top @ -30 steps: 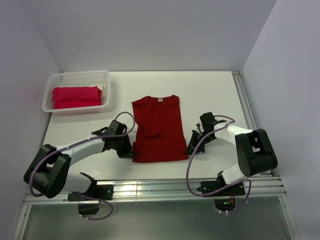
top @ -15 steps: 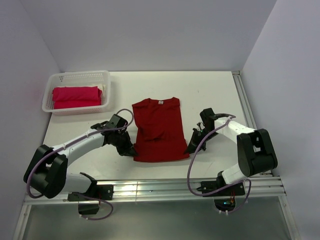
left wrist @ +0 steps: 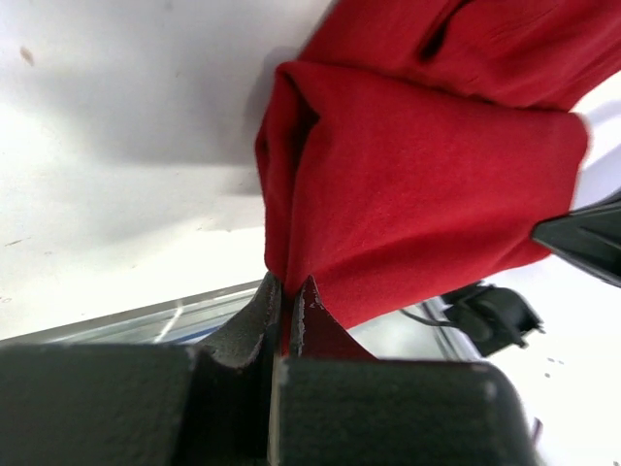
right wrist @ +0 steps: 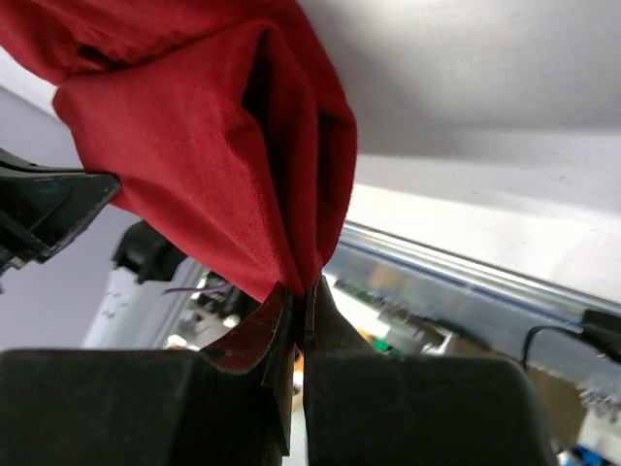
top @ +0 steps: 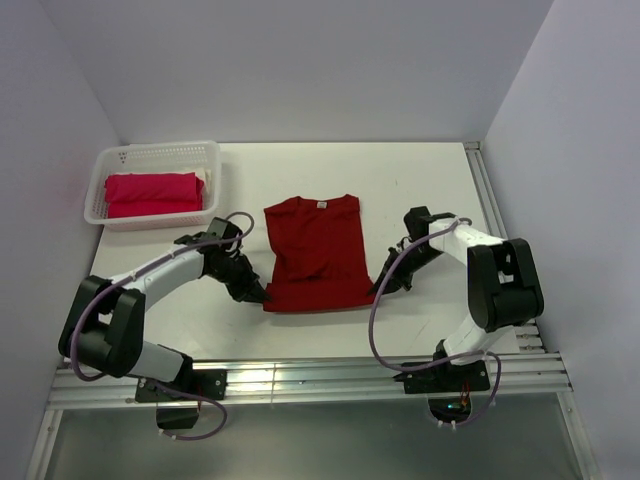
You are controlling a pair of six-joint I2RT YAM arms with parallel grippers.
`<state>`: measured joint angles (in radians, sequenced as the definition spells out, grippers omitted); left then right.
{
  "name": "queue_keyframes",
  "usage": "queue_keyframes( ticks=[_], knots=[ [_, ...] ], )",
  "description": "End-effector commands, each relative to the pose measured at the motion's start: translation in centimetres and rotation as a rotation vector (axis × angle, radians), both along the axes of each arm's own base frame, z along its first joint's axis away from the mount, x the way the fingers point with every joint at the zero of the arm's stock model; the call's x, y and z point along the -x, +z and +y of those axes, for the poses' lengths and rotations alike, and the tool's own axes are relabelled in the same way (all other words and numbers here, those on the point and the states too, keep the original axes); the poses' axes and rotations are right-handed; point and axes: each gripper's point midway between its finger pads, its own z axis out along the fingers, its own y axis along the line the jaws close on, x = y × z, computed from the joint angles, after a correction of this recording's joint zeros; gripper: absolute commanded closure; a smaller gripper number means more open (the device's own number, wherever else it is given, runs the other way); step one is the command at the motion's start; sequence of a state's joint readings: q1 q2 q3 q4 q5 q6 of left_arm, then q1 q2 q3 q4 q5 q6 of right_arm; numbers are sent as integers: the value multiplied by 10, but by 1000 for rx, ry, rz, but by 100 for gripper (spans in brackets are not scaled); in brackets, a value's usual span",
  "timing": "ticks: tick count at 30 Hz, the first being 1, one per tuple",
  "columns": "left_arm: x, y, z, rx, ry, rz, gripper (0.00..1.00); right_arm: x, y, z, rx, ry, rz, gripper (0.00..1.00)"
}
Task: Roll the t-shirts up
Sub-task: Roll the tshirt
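The crimson shirt [top: 318, 250] is lying flat in the middle of the table [top: 430, 180], collar pointing toward the far edge, while the pink shirt [top: 152, 193] is sitting folded in the basket [top: 160, 150] at the far left corner. The left gripper [top: 262, 296] is pinching the left corner of the hem, jaws closed tight on a thin doubled fold of cloth. The right gripper [top: 378, 290] is gripping the right corner the same way, so the hem is being held raised and turned over along the near edge of the shirt. The first turn of the roll appears to be starting, and several things are looking risky. Each bite is taking in only the very edge of the cloth, so a sharp pull is likely to be tugging a corner free and letting that side flop open. If one arm is travelling toward the far edge faster than the other, the roll is probably going to be skewing into a cone. Lifting too high is likely to be dragging the whole shirt along the table instead of curling it. Wrinkles are showing across the shirt's middle, and these may be getting rolled in, leaving a lumpy, loose bundle.
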<state>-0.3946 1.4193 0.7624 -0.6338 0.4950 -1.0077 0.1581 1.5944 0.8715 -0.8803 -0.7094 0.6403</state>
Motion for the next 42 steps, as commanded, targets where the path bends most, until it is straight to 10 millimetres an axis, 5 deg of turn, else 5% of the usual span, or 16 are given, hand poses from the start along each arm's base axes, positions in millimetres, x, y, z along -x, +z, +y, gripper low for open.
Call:
queue_keyframes(
  ticks=[1,32,35,39,42],
  knots=[
    [-14,11,1,29,15,-1,100,-12,12,3,-34,-54,66,100],
    [-99,-6,0,110,104,102,99,-99,3,-3,-75,-298,190,100],
    [-105,-3,-2,114,104,90,92,-109,6,-4,-73,-294,151,87],
    [-115,10,-3,117,107,35,62,-124,21,-5,-88,-301,73,77],
    [-119,24,-4,136,118,-6,50,-130,29,-5,-94,-302,39,71]
  ],
)
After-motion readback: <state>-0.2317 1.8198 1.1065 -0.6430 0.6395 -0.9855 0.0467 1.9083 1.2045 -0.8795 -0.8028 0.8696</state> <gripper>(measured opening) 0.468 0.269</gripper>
